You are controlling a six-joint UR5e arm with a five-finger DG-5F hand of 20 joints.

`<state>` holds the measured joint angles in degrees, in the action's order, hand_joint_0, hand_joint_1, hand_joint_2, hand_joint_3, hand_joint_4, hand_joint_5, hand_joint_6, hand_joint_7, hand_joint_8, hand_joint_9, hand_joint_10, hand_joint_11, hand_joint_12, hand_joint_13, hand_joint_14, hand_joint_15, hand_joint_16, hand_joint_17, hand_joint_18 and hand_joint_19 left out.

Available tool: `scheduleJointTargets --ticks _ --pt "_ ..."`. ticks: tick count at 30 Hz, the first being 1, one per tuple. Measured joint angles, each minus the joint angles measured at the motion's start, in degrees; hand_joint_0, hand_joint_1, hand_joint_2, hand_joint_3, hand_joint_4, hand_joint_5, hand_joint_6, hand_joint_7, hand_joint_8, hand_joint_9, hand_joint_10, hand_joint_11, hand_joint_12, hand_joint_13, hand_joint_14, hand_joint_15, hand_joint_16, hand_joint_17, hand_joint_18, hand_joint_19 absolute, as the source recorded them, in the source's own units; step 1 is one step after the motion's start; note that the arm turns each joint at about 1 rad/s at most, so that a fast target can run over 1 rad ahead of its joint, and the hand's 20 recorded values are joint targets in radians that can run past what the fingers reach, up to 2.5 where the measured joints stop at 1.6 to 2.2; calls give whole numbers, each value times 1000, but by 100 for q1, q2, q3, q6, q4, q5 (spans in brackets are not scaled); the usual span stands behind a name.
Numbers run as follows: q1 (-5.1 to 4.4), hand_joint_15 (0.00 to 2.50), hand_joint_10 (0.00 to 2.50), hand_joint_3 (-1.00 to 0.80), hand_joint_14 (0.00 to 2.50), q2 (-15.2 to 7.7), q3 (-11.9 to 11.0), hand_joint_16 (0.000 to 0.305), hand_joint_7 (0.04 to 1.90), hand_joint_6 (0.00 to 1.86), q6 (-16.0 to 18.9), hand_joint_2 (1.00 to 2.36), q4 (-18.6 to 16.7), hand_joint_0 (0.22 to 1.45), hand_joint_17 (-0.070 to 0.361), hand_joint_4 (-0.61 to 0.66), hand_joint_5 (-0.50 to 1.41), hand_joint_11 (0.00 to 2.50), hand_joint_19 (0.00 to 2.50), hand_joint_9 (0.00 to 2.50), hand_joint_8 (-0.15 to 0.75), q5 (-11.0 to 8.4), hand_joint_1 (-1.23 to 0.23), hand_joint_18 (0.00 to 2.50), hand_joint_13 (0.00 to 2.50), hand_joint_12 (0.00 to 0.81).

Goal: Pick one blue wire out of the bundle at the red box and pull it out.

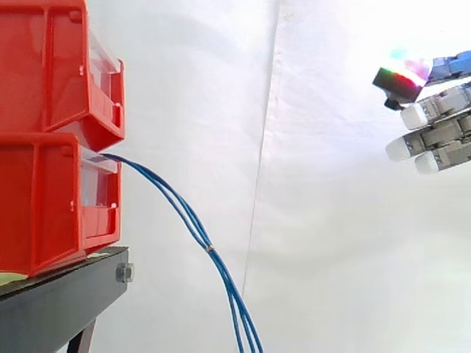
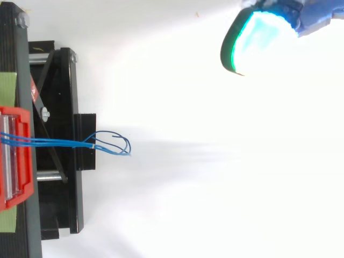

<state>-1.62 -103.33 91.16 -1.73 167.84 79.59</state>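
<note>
A bundle of thin blue wires [image 1: 195,220] comes out of the front of the lower red box [image 1: 55,202] and droops down to the right, tied together at one spot partway down. From above, the blue wires [image 2: 64,143] run right from the red box [image 2: 16,156] and end in small loops. My hand [image 1: 434,129] is at the right edge, well above and to the right of the wires and apart from them. Its fingers are straight and hold nothing. One glowing fingertip pad [image 2: 258,40] shows at the upper right in the top view.
A second red bin [image 1: 62,66] is stacked on the lower one. Both rest on a black stand [image 1: 62,301], whose frame [image 2: 59,145] juts right beneath the wires. A white curtain hangs behind.
</note>
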Motion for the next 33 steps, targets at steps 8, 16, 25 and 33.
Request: scheduleJointTargets --ticks 8,16,25,33 --pt "-54 78 2 -489 2 -2 4 60 795 503 -132 1001 35 510 135 192 -169 70 122 626 245 -5 -539 121 233 352" --pt "-192 76 0 -489 3 -3 11 60 799 502 -193 1001 38 512 135 193 -168 75 127 632 246 -8 -542 128 237 352" --pt "-350 78 0 -495 3 -77 454 60 802 502 -252 1000 -408 512 135 192 -168 69 127 614 244 -285 -542 132 227 352" --pt "-422 79 0 -500 4 -517 616 60 806 503 -295 1000 -1132 505 136 207 -162 70 125 612 246 -849 -551 129 223 354"
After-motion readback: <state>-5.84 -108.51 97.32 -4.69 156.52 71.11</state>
